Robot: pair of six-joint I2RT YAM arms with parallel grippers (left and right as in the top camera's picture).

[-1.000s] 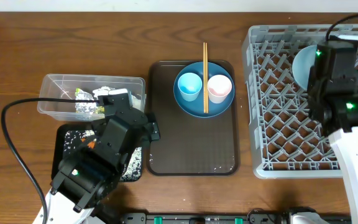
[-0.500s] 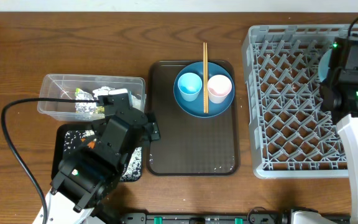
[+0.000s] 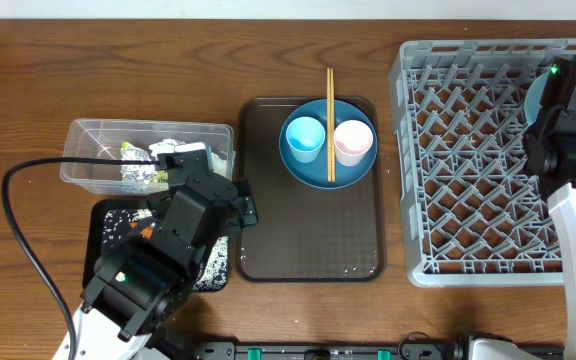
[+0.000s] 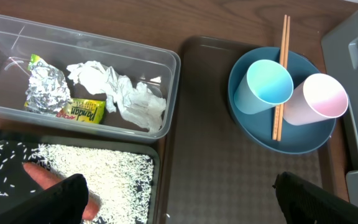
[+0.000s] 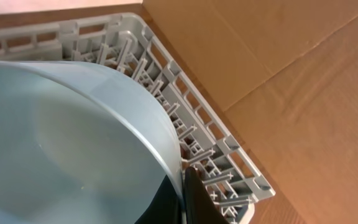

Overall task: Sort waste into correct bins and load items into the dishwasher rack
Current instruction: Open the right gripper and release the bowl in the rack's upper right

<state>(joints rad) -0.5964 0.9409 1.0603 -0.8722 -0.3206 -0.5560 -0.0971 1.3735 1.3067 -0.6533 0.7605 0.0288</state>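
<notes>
My right gripper [image 5: 184, 180] is shut on the rim of the white bowl [image 5: 61, 143], holding it on edge over the far right corner of the dishwasher rack [image 3: 468, 160]. In the overhead view only a sliver of the bowl [image 3: 531, 95] shows beside the right arm. My left gripper [image 4: 179, 202] is open and holds nothing, above the edge where the black tray [image 4: 5, 155] meets the brown tray [image 4: 229, 168]. A blue plate [image 3: 328, 145] carries a light blue cup [image 3: 305, 137], a pink cup [image 3: 354, 142] and chopsticks [image 3: 330, 125]. The clear tub [image 4: 166, 68] holds foil [image 4: 45, 87] and a napkin [image 4: 120, 93]. Rice [image 4: 104, 177] and a carrot piece [image 4: 39, 177] lie in the black tray.
The brown tray [image 3: 308, 240] sits mid-table under the plate. The rack [image 5: 191, 118] has upright pegs throughout and fills the right side. A black cable [image 3: 18, 220] loops left of the left arm. Cardboard [image 5: 278, 74] lies beyond the rack's corner.
My right arm has carried the bowl rightward across the rack to its far right corner. The left arm has not moved.
</notes>
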